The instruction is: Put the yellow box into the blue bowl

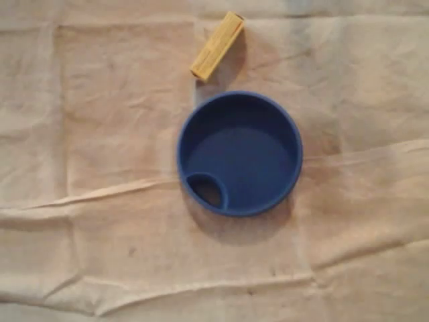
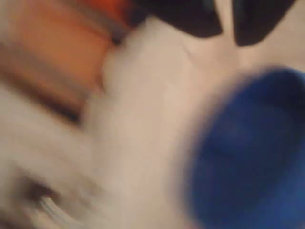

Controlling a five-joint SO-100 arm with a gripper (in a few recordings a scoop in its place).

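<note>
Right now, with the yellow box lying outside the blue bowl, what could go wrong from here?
1. The yellow box lies diagonally, close to the blue bowl; the fingers closing on it might nudge the bowl.
2. The wrinkled cloth could bunch or slip, shifting either one.
3. The wrist view is badly blurred, so lining up across the box's narrow width may be off.
</note>
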